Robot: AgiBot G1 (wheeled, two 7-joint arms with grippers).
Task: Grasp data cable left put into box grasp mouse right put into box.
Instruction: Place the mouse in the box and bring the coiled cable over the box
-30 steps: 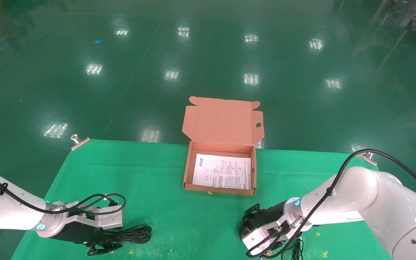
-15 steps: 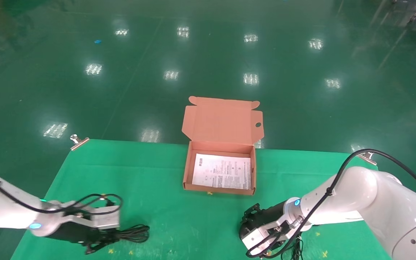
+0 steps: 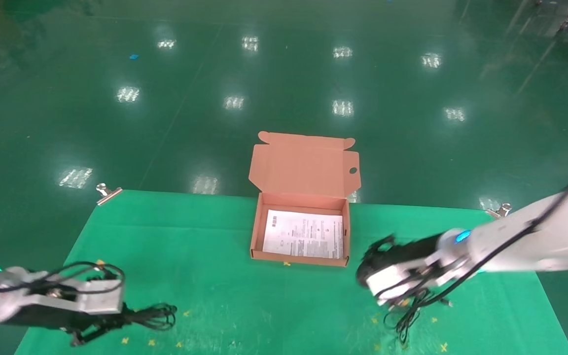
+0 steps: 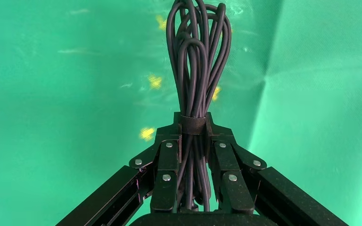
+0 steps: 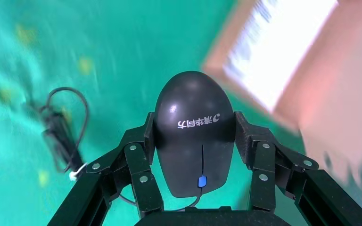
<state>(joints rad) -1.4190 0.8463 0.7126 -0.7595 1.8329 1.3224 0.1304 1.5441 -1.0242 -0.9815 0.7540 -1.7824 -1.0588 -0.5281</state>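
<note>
The salmon-orange box (image 3: 255,231) stands open at the table's far middle, lid up, with a white printed sheet (image 3: 303,233) on its bottom. My left gripper (image 3: 116,319) is at the near left, low over the cloth, shut on the data cable (image 3: 159,315). In the left wrist view the coiled black cable (image 4: 195,61) runs out between the shut fingers (image 4: 168,155). My right gripper (image 3: 372,276) is near the box's front right corner, raised. In the right wrist view it (image 5: 195,128) is shut on the black mouse (image 5: 195,141). The mouse's cord (image 3: 406,320) hangs to the cloth.
The table is covered by a green cloth (image 3: 225,276) with small yellow marks. Metal clips sit at its far left corner (image 3: 109,192) and far right corner (image 3: 500,211). Glossy green floor lies beyond. The box corner (image 5: 311,70) shows beside the mouse in the right wrist view.
My right gripper has lifted the mouse and swung right and toward the box, its cord trailing. My left gripper has drawn left with the data cable in it.
</note>
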